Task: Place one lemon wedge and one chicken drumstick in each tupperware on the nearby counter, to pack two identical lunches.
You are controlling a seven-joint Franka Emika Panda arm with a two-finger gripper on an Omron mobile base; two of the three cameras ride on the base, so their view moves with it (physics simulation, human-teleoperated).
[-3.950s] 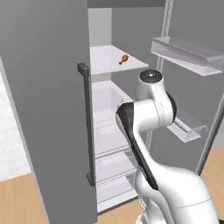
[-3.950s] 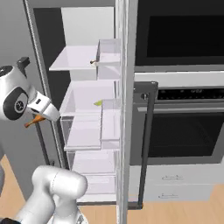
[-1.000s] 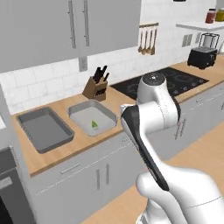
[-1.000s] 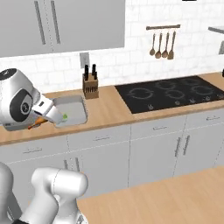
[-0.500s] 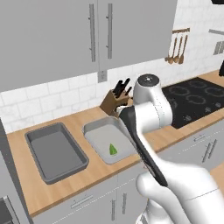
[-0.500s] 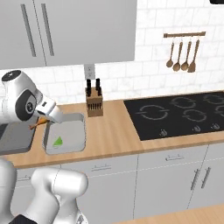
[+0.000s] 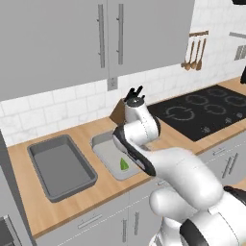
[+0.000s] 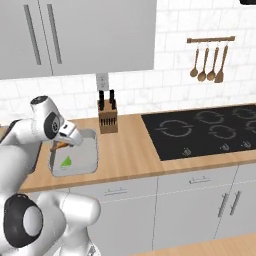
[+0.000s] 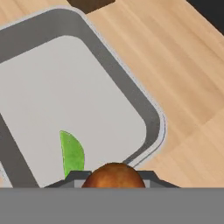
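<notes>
My gripper is shut on a chicken drumstick, orange-brown, and hovers over the left end of a pale grey tupperware on the tan counter. A green lemon wedge lies inside that tupperware. In the hand view the drumstick sits in the gripper at the bottom, with the lemon wedge just beyond it and the tupperware rim to the right. A second, darker tupperware stands with nothing in it left of the first tupperware, where the wedge lies.
A knife block stands against the tiled wall just behind the tupperware. The black cooktop lies to the right. Wooden utensils hang on a rail above it. Grey wall cabinets overhang the counter.
The base has driven from the fridge to the counter and the whole view has shifted. Relative to the tupperware, the gripper with the drumstick has come over the one holding the wedge.
</notes>
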